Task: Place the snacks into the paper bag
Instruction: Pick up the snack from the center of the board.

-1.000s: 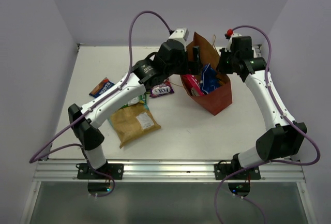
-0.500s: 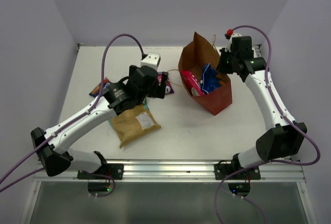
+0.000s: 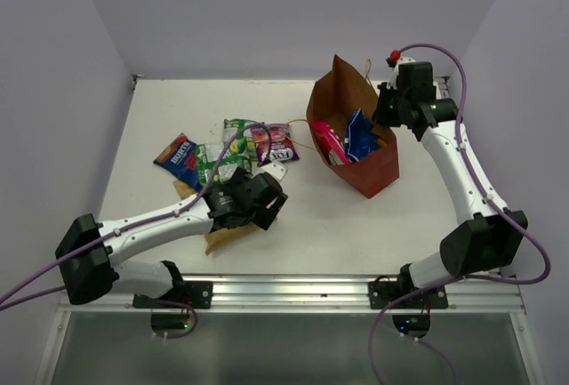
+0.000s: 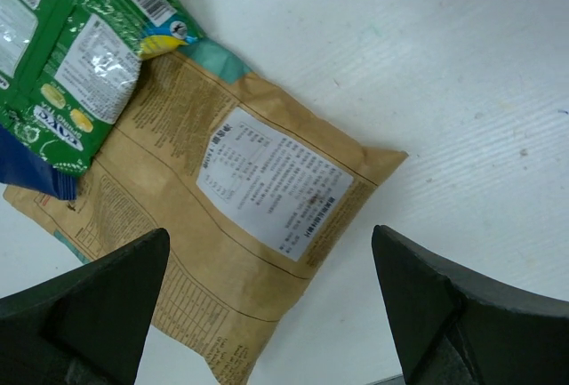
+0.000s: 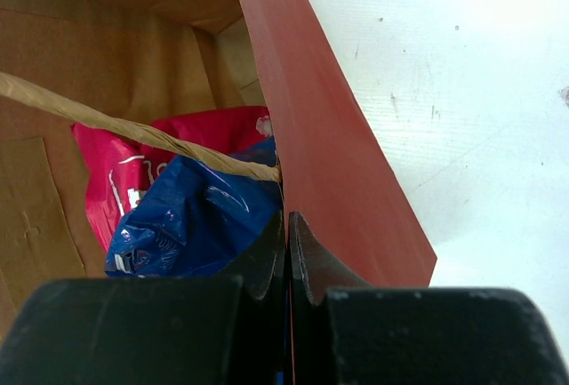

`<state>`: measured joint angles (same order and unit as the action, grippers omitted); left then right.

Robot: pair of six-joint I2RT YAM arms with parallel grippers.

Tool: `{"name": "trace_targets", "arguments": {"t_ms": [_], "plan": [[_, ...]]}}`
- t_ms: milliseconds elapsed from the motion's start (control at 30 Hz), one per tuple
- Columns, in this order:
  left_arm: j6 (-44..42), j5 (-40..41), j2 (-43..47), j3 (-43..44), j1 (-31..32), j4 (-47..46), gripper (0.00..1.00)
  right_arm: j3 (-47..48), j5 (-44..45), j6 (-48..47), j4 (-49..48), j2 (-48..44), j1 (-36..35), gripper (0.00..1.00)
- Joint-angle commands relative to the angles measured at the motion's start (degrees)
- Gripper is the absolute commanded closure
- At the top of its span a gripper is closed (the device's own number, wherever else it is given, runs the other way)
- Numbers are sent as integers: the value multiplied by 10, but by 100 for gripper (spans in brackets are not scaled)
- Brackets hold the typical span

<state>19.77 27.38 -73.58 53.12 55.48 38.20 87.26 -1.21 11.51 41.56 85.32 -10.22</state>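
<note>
Near the bench's (image 3: 338, 225) front edge, spread left fingers (image 4: 89, 305) hover over the flat tan packet (image 4: 222, 216) and may skid off; right fingers (image 5: 263, 262) pinch the paper bag (image 5: 329, 154) wall.

paper bag (image 3: 378, 172) right of loose packets (image 3: 233, 143) | two packets (image 3: 360, 134) inside bag | nearest packet (image 4: 249, 189) under left tool (image 4: 271, 309)

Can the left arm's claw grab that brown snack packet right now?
Probably yes. The left claw is open and hangs right over the brown packet, with nothing between them. A green packet only covers one corner.
</note>
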Motion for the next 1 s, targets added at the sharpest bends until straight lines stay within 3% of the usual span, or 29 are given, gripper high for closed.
{"name": "trace_targets", "arguments": {"t_ms": [0,167,633,733,767,833,867,933,967], "plan": [[-20,43,-22,-10,41,-28,0,10,-16,-4,-13,-4,-2,100],[-20,99,-80,-13,79,-7,0,10,-15,-4,-13,-3,-2,100],[-24,152,-239,-7,99,34,6,8,-20,-4,-16,-3,-2,100],[-16,182,-273,6,99,45,18,7,-19,-4,-16,-5,-2,100],[-15,188,-278,17,99,46,28,7,-18,-3,-16,-5,-2,100],[-13,207,-288,33,99,39,40,5,-18,-3,-17,-6,-2,100],[-23,204,-288,43,98,30,51,4,-17,-3,-17,-7,-2,100],[-28,196,-288,56,98,11,57,3,-15,-4,-16,-9,-2,100],[-29,196,-289,68,98,9,66,3,-15,-5,-15,-10,-2,100]]}}
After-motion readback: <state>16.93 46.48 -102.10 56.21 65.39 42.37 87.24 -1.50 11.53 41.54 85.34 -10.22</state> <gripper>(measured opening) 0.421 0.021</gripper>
